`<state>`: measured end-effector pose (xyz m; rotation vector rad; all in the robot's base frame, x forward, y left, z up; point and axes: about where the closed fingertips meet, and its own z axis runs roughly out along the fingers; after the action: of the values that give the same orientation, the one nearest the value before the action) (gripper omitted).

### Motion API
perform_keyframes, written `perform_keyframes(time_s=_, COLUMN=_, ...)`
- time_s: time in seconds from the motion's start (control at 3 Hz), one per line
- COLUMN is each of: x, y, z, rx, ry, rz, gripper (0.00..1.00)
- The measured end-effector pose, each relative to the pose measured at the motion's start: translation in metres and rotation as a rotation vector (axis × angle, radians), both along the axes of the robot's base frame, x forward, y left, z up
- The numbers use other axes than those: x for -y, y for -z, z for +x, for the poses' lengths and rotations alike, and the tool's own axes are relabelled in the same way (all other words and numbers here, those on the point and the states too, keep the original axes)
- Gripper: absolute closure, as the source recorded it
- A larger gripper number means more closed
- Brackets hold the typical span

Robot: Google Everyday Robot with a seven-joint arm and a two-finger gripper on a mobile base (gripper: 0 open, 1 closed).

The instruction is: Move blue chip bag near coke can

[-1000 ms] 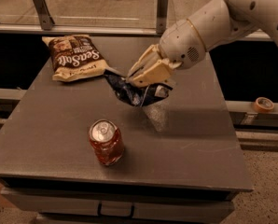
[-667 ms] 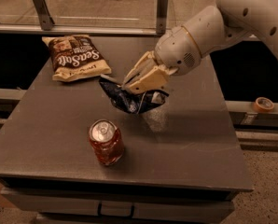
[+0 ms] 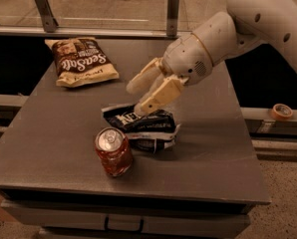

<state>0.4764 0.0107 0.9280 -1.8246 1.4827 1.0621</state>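
Camera view: blue chip bag [image 3: 141, 128] down beside the coke can [image 3: 112, 152], and the job looks nearly done.
The gripper [image 3: 135, 98] hovers over the bag's far edge, jaws parted, nothing clamped between them. The bag lies flat on the table [image 3: 54, 148], just right of the can, maybe touching it. Only lifting the arm clear seems left.

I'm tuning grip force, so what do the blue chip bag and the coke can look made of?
The blue chip bag looks like thin glossy plastic film: it creases and glints. The coke can looks like metal, probably aluminium: bare silver top with pull tab, shiny red-orange wall. The gripper is at the bag's far edge.
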Motion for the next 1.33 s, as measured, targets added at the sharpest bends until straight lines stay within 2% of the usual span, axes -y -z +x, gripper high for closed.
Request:
perform_keyframes(time_s=0.33, x=0.000, y=0.001, z=-0.002, rx=-0.006, ry=-0.008, rz=0.000, gripper=0.00)
perform_keyframes(time_s=0.67, x=0.005, y=0.000, z=0.004, rx=0.000, ry=0.015, rz=-0.003, gripper=0.00)
perform_keyframes(time_s=1.0, x=0.031, y=-0.005, z=0.038, rx=0.044, ry=0.128, rz=-0.026, gripper=0.00)
perform_keyframes(time_s=1.33, x=0.089, y=-0.019, z=0.096, rx=0.131, ry=0.345, rz=-0.069, gripper=0.00)
